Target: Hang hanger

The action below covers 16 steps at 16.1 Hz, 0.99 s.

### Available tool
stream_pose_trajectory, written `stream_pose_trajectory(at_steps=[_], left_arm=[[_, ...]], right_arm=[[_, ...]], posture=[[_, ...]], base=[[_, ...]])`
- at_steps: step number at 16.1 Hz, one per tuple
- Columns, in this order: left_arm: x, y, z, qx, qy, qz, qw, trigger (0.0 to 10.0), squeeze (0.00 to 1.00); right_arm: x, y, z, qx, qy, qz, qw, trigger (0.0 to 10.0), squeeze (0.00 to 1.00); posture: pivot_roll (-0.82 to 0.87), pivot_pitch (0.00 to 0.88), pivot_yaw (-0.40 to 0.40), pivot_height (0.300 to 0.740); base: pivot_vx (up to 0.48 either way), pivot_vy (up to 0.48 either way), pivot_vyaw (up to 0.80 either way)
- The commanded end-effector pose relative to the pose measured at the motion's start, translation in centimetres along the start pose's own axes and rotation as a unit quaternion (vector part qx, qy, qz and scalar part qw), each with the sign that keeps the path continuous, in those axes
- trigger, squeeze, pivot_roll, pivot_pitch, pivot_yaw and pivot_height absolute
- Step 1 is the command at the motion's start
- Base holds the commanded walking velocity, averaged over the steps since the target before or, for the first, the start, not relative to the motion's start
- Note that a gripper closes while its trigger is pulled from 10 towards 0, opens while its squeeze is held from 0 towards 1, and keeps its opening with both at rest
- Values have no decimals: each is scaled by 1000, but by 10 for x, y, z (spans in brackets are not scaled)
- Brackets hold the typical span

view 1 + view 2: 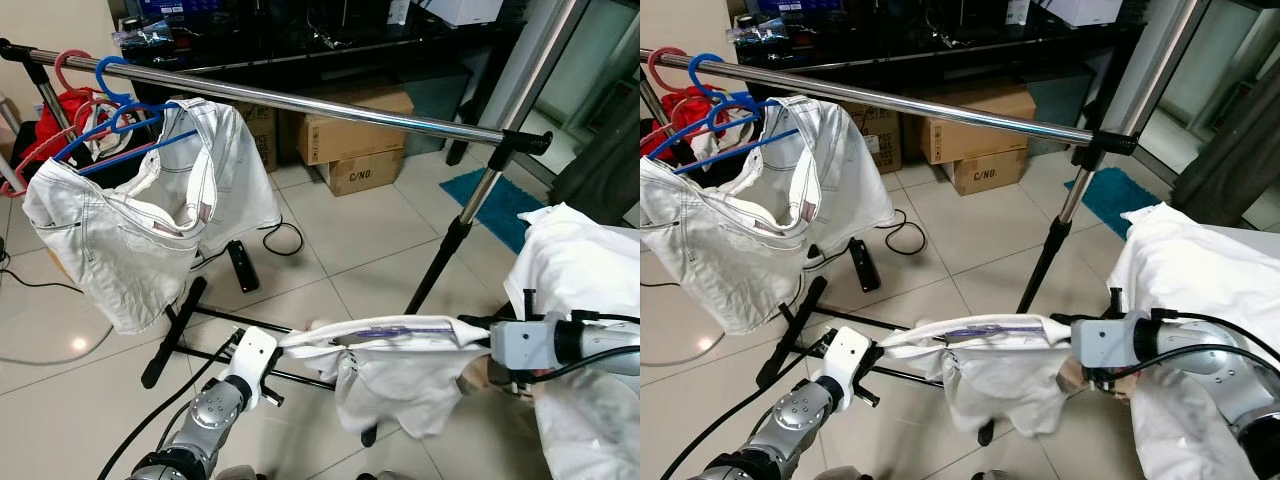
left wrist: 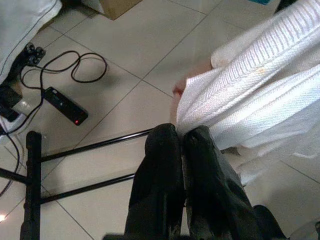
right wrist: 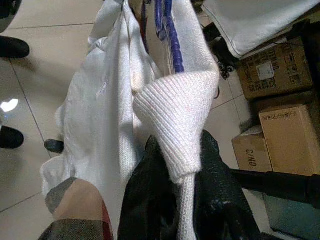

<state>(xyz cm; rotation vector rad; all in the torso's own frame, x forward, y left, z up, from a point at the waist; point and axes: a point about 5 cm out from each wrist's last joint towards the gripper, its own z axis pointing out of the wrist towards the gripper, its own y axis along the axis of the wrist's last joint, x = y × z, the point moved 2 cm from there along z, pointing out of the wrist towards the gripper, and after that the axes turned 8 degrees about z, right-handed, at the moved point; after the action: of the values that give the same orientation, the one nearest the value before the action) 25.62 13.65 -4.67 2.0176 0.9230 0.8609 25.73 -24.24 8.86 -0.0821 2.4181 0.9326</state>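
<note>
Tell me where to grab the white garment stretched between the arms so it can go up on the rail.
Grip the white garment along its taut ribbed top edge, one end effector at each end, coming in from the sides. The purple hanger lies inside that edge; everything below sags loose.

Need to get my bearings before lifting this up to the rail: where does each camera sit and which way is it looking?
Left and right eye views: on the head, looking forward and down at the rail, white shorts and stretched white garment; both arms show.
Left wrist view: along the left gripper, shut on the garment's edge, tiled floor beyond.
Right wrist view: along the right gripper, shut on ribbed cloth, with a blue hanger inside.
All share the garment.
</note>
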Motion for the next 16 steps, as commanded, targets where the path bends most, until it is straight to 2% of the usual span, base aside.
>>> stream_pose_trajectory(at_steps=[1,3,5,7,11,12,15,16], left_arm=[[5,-11,-5,23,7,0,1000,0,0],[7,-9,-5,17,8,0,1000,0,0],[9,-7,-4,12,10,0,1000,0,0],[10,-5,-5,2,12,-4,1000,0,0],[11,-2,-4,-7,14,-6,1000,0,0],[14,7,0,-24,22,-11,999,0,0],[17,18,4,-43,28,-15,999,0,0],[17,20,5,-45,29,-16,998,0,0]], right_arm=[[-12,-4,-15,26,-7,-30,999,0,0],[-9,-11,-16,59,8,-78,995,0,0],[-9,-11,-13,62,7,-91,994,0,0],[-16,-24,-14,119,-17,-132,984,0,0],[-15,-22,-5,109,-17,-138,984,0,0],[-6,-15,10,86,-12,-131,988,0,0],[9,-8,26,61,5,-126,990,0,0],[11,-8,26,60,12,-127,990,0,0]], posture=[[46,29,-20,740],[44,32,-21,740],[44,32,-21,740],[51,41,-25,740],[51,41,-24,740],[55,41,-29,740],[59,41,-30,740],[59,41,-30,740]], base=[[0,0,0],[0,0,0],[0,0,0],[0,0,0],[0,0,0],[0,0,0],[0,0,0],[0,0,0]])
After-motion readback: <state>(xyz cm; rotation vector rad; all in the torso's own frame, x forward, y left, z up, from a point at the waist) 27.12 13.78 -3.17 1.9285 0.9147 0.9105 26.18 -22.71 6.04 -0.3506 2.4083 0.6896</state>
